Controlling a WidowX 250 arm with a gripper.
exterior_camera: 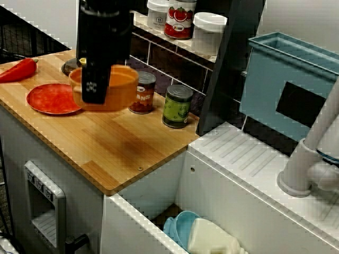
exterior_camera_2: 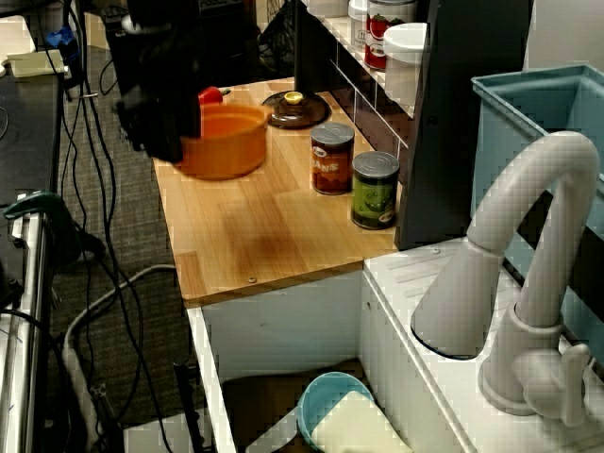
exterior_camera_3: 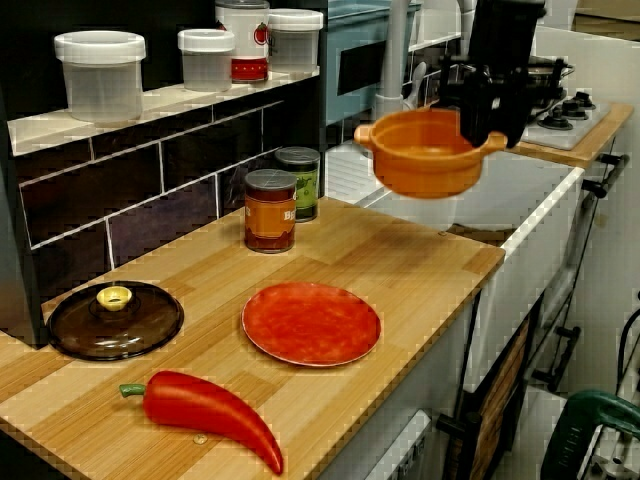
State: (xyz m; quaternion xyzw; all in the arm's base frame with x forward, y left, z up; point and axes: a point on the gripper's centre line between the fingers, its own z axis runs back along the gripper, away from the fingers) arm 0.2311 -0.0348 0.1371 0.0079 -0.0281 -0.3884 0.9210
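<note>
An orange pot [exterior_camera: 115, 87] with two small handles hangs in the air above the wooden counter [exterior_camera: 111, 148], and its faint shadow falls on the boards in front of the cans. My black gripper [exterior_camera: 94, 91] is shut on the pot's rim at one handle. From the sink end, the gripper [exterior_camera_2: 165, 140] covers the pot's [exterior_camera_2: 229, 142] left side. From the pepper end, the gripper [exterior_camera_3: 487, 128] clamps the right side of the pot [exterior_camera_3: 425, 152]. A red plate [exterior_camera_3: 311, 323] lies on the counter below and to one side.
An orange-labelled can [exterior_camera: 142, 92] and a green can [exterior_camera: 177, 106] stand by the tiled back wall. A red pepper [exterior_camera_3: 205, 410] and a dark lid [exterior_camera_3: 113, 318] lie at the counter's far end. Jars [exterior_camera_3: 100, 75] line the shelf. The sink holds a blue bowl [exterior_camera: 180, 227], beside a white tap [exterior_camera_2: 528, 283].
</note>
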